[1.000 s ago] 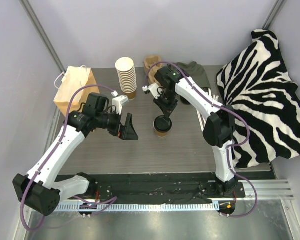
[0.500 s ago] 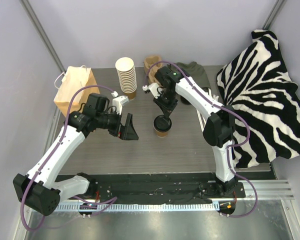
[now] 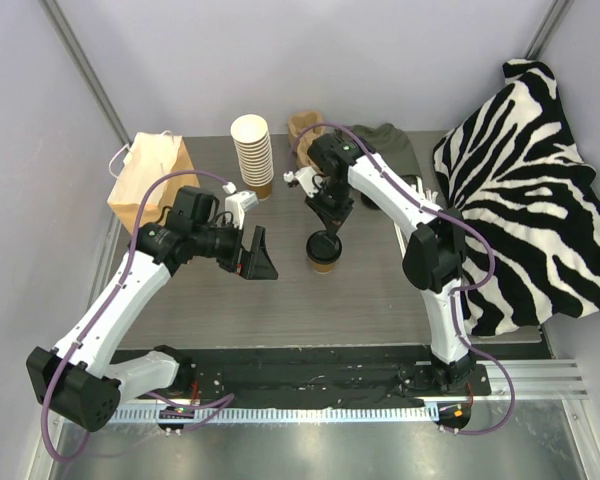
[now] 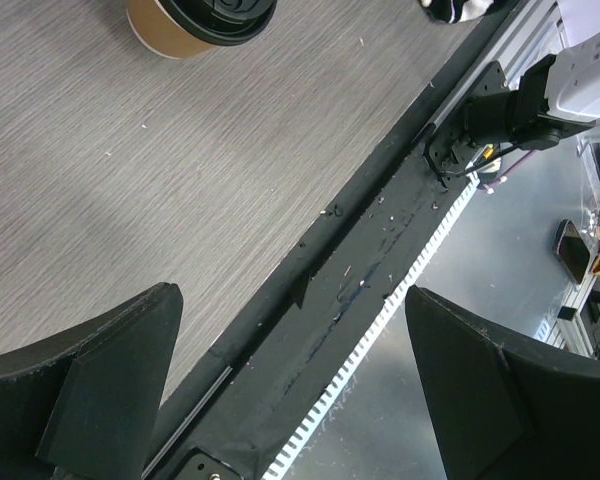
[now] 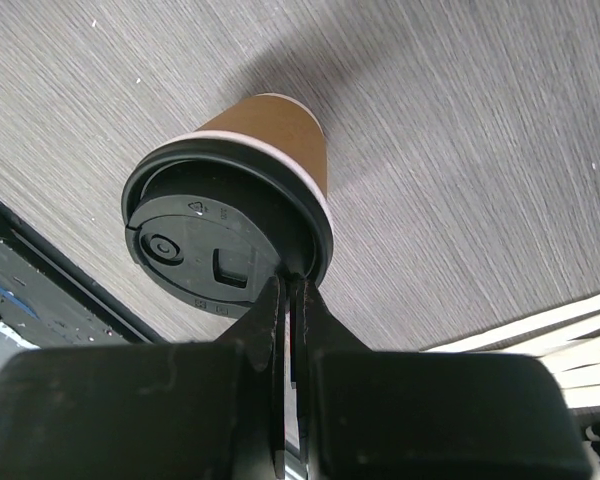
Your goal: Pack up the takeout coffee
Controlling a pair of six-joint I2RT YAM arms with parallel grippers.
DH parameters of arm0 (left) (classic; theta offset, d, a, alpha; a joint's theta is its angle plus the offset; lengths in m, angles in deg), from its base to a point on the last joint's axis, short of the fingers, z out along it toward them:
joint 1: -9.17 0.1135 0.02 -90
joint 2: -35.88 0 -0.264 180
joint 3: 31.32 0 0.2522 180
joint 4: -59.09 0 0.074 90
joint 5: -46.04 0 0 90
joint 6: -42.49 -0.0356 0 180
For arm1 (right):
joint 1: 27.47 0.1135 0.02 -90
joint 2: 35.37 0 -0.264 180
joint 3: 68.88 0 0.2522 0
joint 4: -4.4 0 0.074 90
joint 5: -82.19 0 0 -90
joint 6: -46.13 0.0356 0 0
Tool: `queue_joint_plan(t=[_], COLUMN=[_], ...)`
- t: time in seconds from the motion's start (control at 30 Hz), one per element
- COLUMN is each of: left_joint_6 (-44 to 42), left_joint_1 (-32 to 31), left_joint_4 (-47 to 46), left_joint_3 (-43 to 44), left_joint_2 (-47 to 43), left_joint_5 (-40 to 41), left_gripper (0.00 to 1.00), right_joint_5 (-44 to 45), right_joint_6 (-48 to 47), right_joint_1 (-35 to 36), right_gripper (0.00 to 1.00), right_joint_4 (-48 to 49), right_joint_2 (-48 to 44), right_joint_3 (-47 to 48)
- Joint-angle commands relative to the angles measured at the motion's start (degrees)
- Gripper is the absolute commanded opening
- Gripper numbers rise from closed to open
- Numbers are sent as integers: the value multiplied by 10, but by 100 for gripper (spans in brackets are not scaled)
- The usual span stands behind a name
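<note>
Grey surface: clenched right claw likely presses the coffee lid, mid-frame. Left claw released. Next, grip and bag it.

At table centre: takeout coffee, right of my left gripper. Behind it at far edge, cup stack; paper bag in far-left corner.

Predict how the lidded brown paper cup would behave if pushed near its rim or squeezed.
The takeout coffee probably tips easily: it narrows toward its base under a wider black lid. Its paper wall likely dents if squeezed hard. The flat table may let it slide; its fill cannot be told.
</note>
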Motion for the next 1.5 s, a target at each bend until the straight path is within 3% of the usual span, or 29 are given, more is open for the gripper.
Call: queue_joint_plan(t=[0.0,0.17,0.53,0.67,0.8,0.9,0.97,1.0,1.1,1.3,1.37,1.4,1.47], left_joint_6=[2,3,-5,-23,-32,-27,28,48,132,183,212,222,241], left_joint_1=[3,3,3,3,4,3,3,0,-9,-41,-43,-43,-43], left_joint_4=[-18,-18,-18,-12,-35,-76,-148,-206,-292,-322,-339,-355,-373], left_joint_3=[-2,-4,26,55,79,72,44,34,11,50,56,56,57], left_joint_2=[-3,-1,16,30,40,54,64,69,101,200,221,243,264], left_joint_5=[-19,-22,-29,-24,-25,-72,-108,-111,-115,-104,-110,-111,-115], left_gripper=[100,100,100,100,100,100,97,95,86,48,40,32,27], right_joint_5=[-5,-8,-8,-36,-107,-189,-278,-313,-415,-502,-501,-494,-477], right_joint_6=[-1,-1,-6,-10,-3,0,-10,-10,-1,224,294,339,370], right_joint_1=[5,6,2,-18,-67,-115,-138,-162,-176,-175,-175,-175,-174], right_gripper=[9,37,81,92,95,90,72,58,42,24,20,17,13], right_joint_4=[-91,-91,-89,-90,-88,-81,-70,-62,-16,270,383,410,453], right_joint_2=[3,0,-54,-92,-109,-117,-124,-128,-140,-221,-246,-262,-269], right_joint_3=[23,24,59,52,58,38,-8,-32,-119,-326,-369,-398,-414])
